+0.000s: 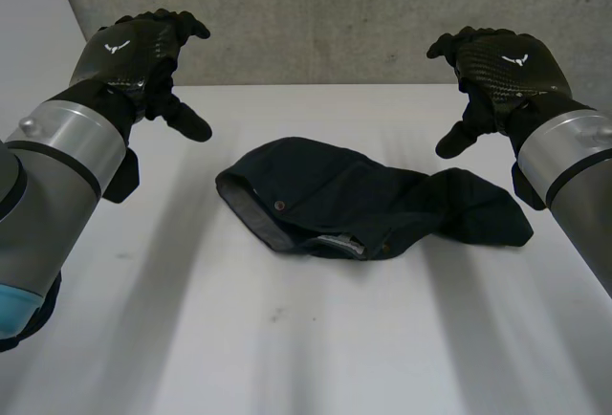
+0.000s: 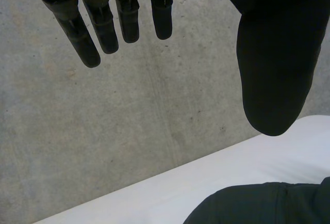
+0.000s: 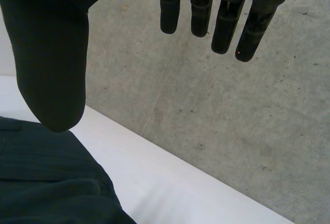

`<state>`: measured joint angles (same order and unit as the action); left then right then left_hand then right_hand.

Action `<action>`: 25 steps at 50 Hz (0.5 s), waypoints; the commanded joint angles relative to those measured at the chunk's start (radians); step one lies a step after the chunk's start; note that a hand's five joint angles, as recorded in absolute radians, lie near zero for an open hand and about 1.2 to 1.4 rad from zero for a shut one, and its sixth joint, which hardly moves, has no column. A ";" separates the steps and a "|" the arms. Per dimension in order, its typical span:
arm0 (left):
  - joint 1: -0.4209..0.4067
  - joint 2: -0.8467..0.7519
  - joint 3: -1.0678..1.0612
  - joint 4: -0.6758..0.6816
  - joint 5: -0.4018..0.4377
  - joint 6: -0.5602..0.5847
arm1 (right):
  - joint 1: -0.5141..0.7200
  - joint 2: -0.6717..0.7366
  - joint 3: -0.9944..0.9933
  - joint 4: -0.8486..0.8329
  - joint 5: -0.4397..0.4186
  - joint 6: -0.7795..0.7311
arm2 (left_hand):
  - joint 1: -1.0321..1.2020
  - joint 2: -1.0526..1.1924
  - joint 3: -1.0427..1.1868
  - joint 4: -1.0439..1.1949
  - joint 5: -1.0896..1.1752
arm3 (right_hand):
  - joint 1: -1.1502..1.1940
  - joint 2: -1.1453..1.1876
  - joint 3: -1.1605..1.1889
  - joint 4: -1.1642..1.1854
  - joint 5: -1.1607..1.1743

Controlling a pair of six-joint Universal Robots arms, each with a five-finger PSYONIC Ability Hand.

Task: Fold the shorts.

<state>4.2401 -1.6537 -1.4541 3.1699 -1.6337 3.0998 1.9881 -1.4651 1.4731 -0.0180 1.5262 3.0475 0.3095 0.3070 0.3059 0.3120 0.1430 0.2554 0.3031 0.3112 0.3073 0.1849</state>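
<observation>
My left hand (image 1: 142, 56) hovers left of the shorts, fingers straight and spread, holding nothing. One pair of dark navy shorts (image 1: 354, 200) lies crumpled on the smooth white table (image 1: 287, 348), waistband turned out, showing grey lining and a round stud. My right hand (image 1: 505, 66) hovers right of the shorts, likewise spread, empty. Behind the shorts: a rough concrete wall (image 1: 335, 13).
</observation>
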 commanded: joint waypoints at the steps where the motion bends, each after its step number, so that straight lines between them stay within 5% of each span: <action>1: -0.015 -0.024 0.014 0.016 -0.018 -0.015 | -0.008 0.045 -0.034 0.001 -0.017 -0.081 | -0.131 -0.129 -0.128 -0.134 -0.139 | -0.081 -0.129 -0.137 -0.133 -0.185; 25: -0.022 -0.031 0.009 0.041 -0.018 -0.012 | -0.008 0.045 -0.036 0.000 -0.026 -0.081 | -0.134 -0.132 -0.131 -0.137 -0.142 | -0.081 -0.129 -0.137 -0.133 -0.185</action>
<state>4.2272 -1.6706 -1.4478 3.1893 -1.6456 3.0911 1.9832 -1.4358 1.4497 -0.0179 1.5115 2.9950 0.3095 0.3070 0.3059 0.3120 0.1430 0.2555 0.3031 0.3112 0.3074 0.1849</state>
